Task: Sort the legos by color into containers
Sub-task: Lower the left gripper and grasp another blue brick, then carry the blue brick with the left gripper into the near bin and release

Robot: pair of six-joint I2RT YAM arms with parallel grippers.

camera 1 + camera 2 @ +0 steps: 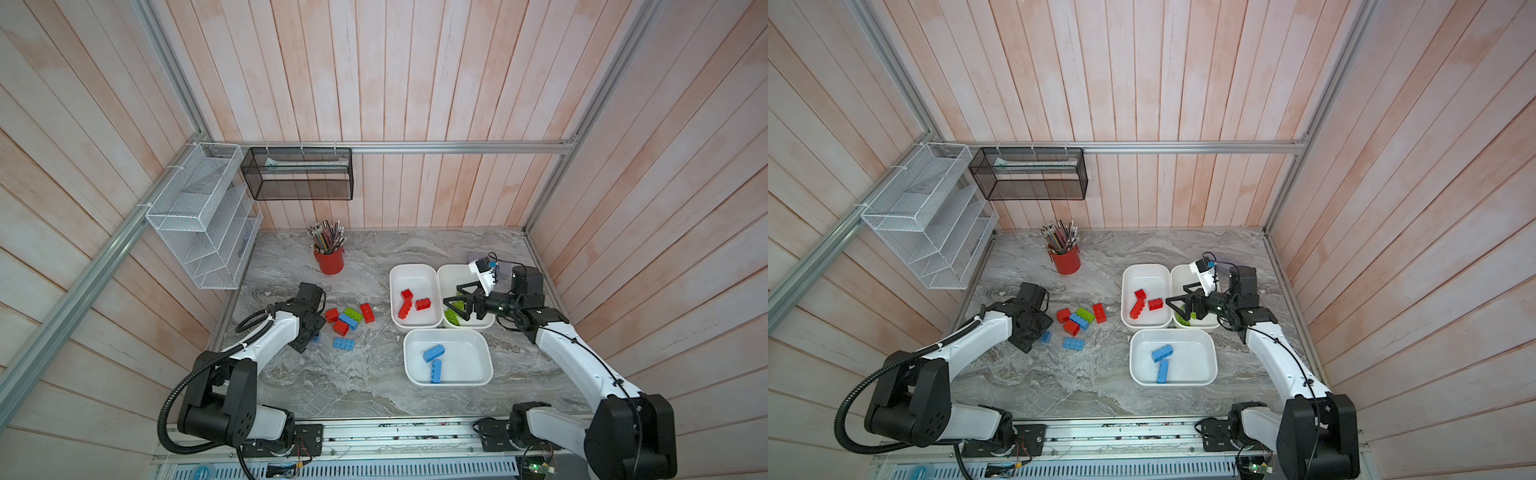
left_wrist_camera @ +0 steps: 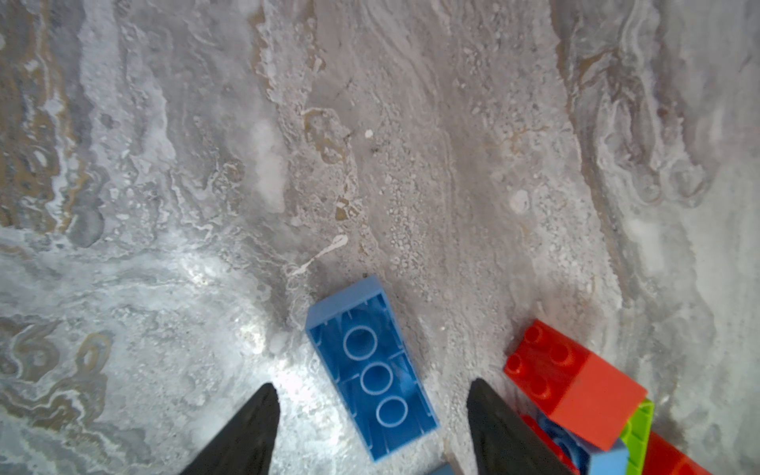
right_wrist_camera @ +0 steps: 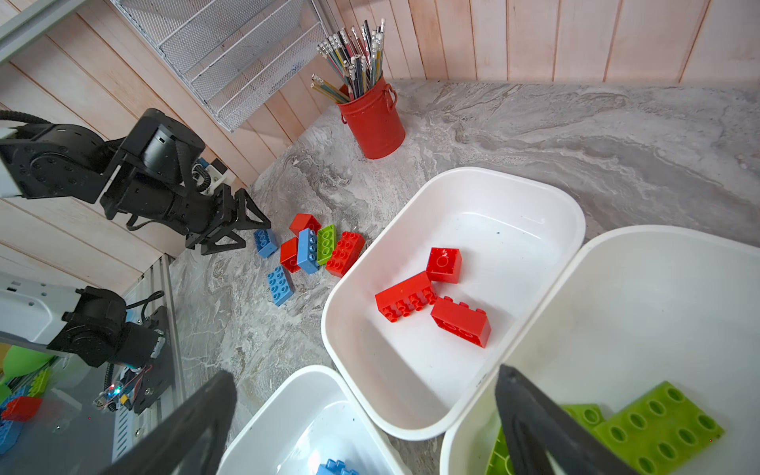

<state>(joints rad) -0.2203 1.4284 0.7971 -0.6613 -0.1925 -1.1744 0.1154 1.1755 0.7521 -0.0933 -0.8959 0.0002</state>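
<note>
Left gripper (image 2: pixel 372 384) is hovering, jaws apart and not gripping, astride an upside-down blue brick (image 2: pixel 370 349) beside the unsorted pile (image 1: pixel 349 318), left of the tub of reds (image 1: pixel 413 276). Right gripper (image 3: pixel 366 372) is hanging wide open, empty, over the greens tub (image 1: pixel 453 276) just right of it. Blues tub (image 1: pixel 465 353) is sitting in front.

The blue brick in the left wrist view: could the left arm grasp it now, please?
Probably yes: the left gripper stands open astride the blue brick, nothing covering it, though the red brick sits close by one jaw.
</note>
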